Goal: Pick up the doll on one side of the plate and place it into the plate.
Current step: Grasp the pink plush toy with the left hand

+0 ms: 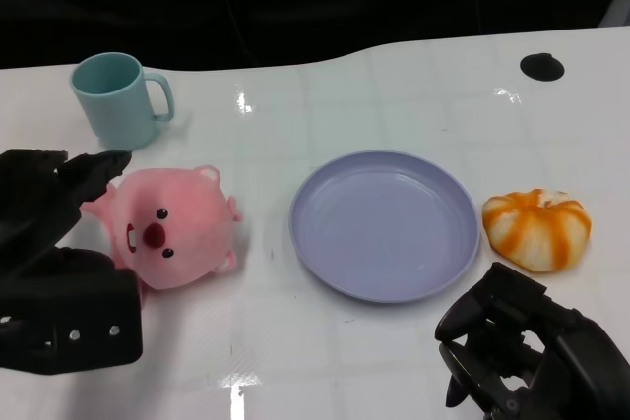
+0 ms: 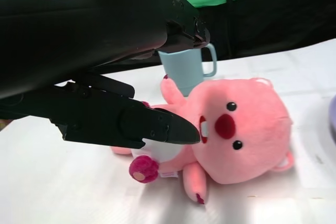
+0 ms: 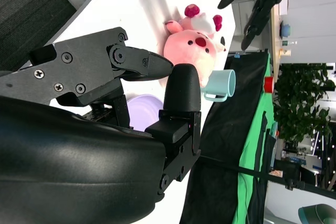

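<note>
Left robot hand (image 1: pixel 59 263) is spread wide around the pink doll (image 1: pixel 167 228), fingers apart and nothing clamped; one fingertip sits just beside the doll's head on the side away from the plate, and whether it touches I can't tell. Left wrist view shows a black finger (image 2: pixel 157 127) lying across the doll's white belly, with the upper fingers above its head and not closed down. Doll lies on the worktop (image 1: pixel 394 95), on the plate's left as the robot sees it, near the rim but apart from it, face up toward the head camera. Plate (image 1: pixel 386 225) is lilac and holds nothing. Step in hand reads as pre-grasp on the doll: reach still under way, closure not yet made. Next move calls for closing the fingers on the soft body, lifting clear of the rim, then carrying it toward the plate's middle; plush will squash, so grip should go deep. Right robot hand (image 1: pixel 522 351) stays raised on the near side of the plate, fingers curled in on nothing. Orange-and-white striped plush (image 1: pixel 536 228) lies just beside the plate's right; teal mug (image 1: pixel 118 100) stands beyond the doll, well apart from the plate.
</note>
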You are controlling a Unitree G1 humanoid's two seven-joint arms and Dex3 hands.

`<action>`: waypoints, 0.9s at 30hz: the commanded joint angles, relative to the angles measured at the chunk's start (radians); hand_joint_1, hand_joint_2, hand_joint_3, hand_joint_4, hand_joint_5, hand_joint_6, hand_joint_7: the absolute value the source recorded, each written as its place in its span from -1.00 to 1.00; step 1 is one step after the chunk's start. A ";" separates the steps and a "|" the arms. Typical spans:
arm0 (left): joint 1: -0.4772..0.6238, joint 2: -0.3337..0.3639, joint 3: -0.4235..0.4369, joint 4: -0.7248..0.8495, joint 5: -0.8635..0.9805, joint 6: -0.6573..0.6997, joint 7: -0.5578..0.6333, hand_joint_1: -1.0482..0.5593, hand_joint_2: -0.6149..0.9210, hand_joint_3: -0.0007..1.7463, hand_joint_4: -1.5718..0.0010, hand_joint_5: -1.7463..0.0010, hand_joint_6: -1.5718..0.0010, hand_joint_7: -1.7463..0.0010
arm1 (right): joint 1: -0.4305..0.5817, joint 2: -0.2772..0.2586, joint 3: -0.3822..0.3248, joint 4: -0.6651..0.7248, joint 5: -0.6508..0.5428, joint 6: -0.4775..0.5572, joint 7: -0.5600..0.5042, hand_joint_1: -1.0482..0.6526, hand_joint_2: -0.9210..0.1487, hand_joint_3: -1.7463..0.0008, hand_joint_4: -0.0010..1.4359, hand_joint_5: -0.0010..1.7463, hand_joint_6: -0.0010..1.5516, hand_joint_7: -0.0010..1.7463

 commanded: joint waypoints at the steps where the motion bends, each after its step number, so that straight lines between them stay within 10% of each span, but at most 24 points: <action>1: -0.042 0.024 -0.040 0.046 0.041 0.027 -0.021 -0.58 0.97 -0.99 0.99 0.87 0.93 1.00 | 0.007 -0.002 -0.004 -0.015 0.014 0.010 -0.003 -0.17 -0.98 0.37 -0.15 0.96 -0.36 0.82; 27: -0.396 -0.082 -0.350 0.763 0.092 -0.027 0.050 -0.35 0.97 -1.00 0.84 0.87 0.79 0.96 | 0.021 -0.001 0.002 -0.032 0.004 0.017 -0.008 -0.17 -0.96 0.37 -0.15 0.94 -0.35 0.80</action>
